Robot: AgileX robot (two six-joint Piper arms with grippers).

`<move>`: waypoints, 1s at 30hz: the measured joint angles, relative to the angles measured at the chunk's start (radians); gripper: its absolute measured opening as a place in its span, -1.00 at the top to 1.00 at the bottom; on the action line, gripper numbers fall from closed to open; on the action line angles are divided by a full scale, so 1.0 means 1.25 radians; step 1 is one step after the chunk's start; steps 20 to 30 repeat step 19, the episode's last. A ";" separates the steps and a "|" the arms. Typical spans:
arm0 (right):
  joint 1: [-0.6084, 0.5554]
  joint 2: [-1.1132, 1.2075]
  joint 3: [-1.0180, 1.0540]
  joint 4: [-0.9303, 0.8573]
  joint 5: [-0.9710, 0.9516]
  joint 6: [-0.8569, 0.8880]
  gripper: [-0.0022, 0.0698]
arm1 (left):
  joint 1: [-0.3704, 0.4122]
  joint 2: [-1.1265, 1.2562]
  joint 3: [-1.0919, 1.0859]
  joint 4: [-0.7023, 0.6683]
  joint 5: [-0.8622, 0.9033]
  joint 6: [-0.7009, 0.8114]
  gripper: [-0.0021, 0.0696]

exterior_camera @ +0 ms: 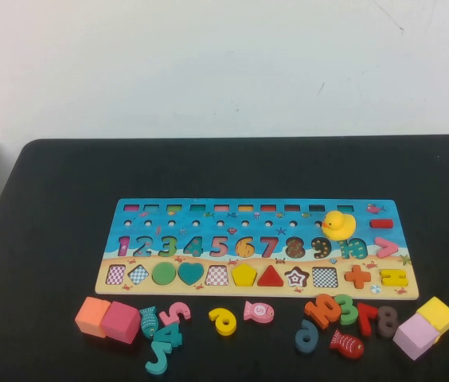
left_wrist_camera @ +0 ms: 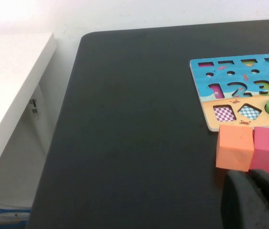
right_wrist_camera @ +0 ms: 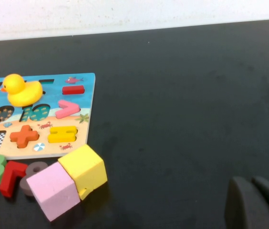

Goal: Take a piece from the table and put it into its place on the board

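Observation:
The number puzzle board point(exterior_camera: 125, 225) lies mid-table with empty number recesses. Loose pieces lie along the near edge: a yellow 6 point(exterior_camera: 224, 321), pink fish point(exterior_camera: 259, 311), pink 5 point(exterior_camera: 178, 313), teal 4 point(exterior_camera: 169, 334), orange 10 point(exterior_camera: 324, 308), green 3 point(exterior_camera: 346, 309), red 7 point(exterior_camera: 366, 317) and red fish point(exterior_camera: 346, 344). Neither gripper shows in the high view. My left gripper point(left_wrist_camera: 250, 175) is shut and empty, just short of the orange cube point(left_wrist_camera: 234, 147). My right gripper point(right_wrist_camera: 250, 181) is shut and empty over bare table, to the right of the board point(right_wrist_camera: 89, 114).
A yellow rubber duck point(exterior_camera: 338, 225) sits on the board over the 10 slot. An orange cube point(exterior_camera: 92, 316) and a magenta cube point(exterior_camera: 121, 321) stand at the near left. A lilac cube point(exterior_camera: 414, 336) and a yellow cube point(exterior_camera: 437, 313) stand at the near right. A white shelf point(left_wrist_camera: 10, 81) flanks the table's left edge.

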 joint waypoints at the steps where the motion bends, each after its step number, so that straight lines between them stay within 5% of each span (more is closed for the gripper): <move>1: 0.000 0.000 0.000 0.000 0.000 0.000 0.89 | 0.000 0.000 0.000 -0.001 0.000 0.000 0.94; 30: 0.000 0.000 0.000 0.000 0.000 0.000 0.89 | 0.000 0.000 0.000 -0.001 0.002 0.007 0.94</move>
